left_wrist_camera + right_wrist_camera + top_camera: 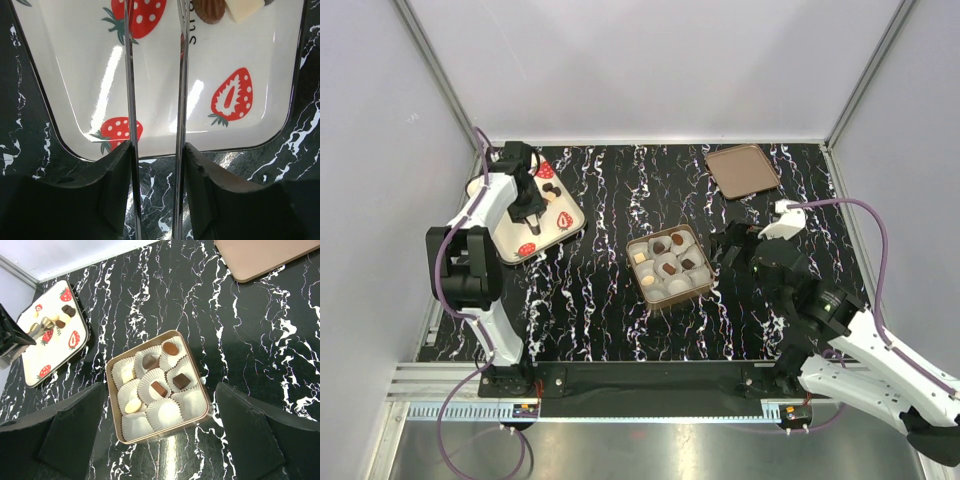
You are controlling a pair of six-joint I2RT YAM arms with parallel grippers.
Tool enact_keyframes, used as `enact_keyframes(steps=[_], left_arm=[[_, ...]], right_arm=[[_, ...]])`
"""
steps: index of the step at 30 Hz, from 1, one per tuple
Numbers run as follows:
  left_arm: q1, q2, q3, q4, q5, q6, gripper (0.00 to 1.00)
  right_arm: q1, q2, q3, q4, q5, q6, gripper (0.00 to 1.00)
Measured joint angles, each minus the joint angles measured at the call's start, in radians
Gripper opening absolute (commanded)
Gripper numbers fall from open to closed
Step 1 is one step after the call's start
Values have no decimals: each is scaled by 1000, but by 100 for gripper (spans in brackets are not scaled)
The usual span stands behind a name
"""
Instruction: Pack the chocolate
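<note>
The left gripper [154,6] reaches over the strawberry tray [75,100] with two thin metal blades [129,75] running side by side, a narrow gap between them. Their tips run off the top of the left wrist view, so I cannot tell whether they pinch anything. In the right wrist view those tips sit in among the loose chocolates [60,322] on the tray, too small there to separate from them. Up close, only the lower parts of a ridged brown piece [210,10] and a cream-white piece [243,7] show, just right of the right blade and cut by the frame. From above, the left arm [485,215] hides part of the tray, which lies close to the left wall near the far left corner. The right gripper [160,390] stands wide and holds nothing, just beside the right side of the box [109,395]. The box sits near the table's middle with nine white paper cups [165,413]. Six seem to hold brown or cream chocolates, and the three nearest the right wrist camera look bare. A tan lid [742,170] lies flat by the far right corner, cropped in the right wrist view. Bare black marbled table [590,300] lies between tray and box, between box and lid, and along the near edge. Walls [650,70] close the far side and both flanks.
</note>
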Motion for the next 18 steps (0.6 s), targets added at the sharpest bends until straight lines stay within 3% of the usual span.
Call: enact_keyframes(steps=[10, 18], left_arm=[[25, 49, 35, 13, 10, 5, 45], [39, 59, 47, 15, 23, 13, 36]], right_arm=[[0, 38, -4, 26, 0, -6, 100], [0, 31, -4, 27, 0, -6, 100]])
